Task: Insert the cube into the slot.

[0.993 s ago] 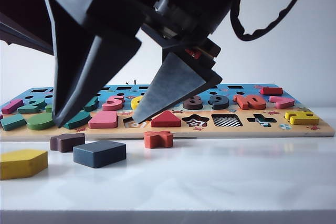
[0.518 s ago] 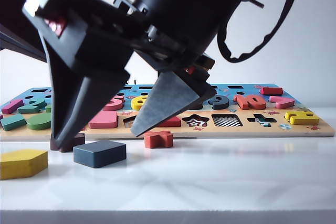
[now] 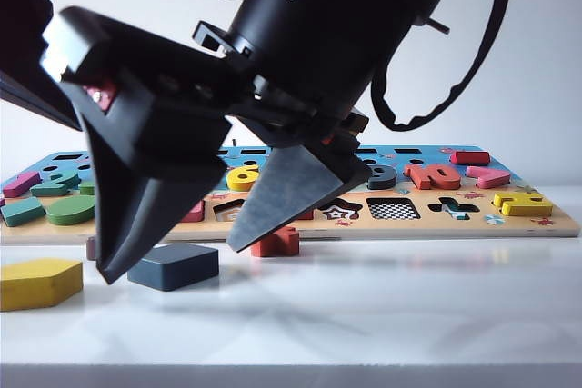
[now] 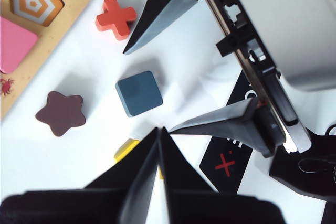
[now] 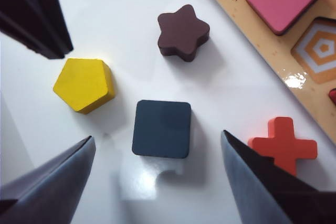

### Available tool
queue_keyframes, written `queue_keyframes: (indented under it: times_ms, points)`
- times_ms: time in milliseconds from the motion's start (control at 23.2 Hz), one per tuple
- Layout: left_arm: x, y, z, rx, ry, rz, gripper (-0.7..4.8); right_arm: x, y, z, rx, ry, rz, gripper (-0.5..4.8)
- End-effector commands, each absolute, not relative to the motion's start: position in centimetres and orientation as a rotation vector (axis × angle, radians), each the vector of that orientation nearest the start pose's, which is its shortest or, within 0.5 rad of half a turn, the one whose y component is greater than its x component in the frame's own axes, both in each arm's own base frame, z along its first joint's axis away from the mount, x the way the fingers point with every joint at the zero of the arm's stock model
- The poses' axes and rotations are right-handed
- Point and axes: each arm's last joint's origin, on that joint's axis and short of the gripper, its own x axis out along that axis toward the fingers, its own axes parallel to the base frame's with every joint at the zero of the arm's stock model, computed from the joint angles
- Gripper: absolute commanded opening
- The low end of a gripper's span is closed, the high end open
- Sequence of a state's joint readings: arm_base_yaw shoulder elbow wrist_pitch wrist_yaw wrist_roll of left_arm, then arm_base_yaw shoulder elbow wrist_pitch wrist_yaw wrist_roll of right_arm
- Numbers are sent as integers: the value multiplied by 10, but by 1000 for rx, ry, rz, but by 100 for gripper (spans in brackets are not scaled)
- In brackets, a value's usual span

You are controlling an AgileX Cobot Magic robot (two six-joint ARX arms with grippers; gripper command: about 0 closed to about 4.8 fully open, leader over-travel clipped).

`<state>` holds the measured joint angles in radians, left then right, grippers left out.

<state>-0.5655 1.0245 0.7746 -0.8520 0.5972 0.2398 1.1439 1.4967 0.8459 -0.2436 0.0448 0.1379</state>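
My right end effector (image 5: 157, 177) hangs spread wide with the flat slate-blue wooden cube (image 5: 161, 128) on the white surface (image 5: 131, 14) squarely between its fingers, nearer than my pressed-together left end effector (image 4: 157, 145).

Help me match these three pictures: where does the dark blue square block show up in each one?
Exterior view: the blue block lies on the table, lower left, before the board.
Left wrist view: mid-picture, beside the open right gripper.
Right wrist view: centre, between its fingers.
Shared landmark: the orange cross.
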Motion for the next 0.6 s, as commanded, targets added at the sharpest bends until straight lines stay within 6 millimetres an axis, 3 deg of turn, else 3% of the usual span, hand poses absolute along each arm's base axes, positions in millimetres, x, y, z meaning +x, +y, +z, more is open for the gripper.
queue_keyframes:
  times_ms: [43, 605]
  points:
    - [140, -108, 246, 169, 1030, -1180, 17, 122, 267, 192, -400, 820, 965, 394]
    - [141, -109, 246, 174, 1012, -1179, 17, 123, 268, 192, -393, 813, 970, 331]
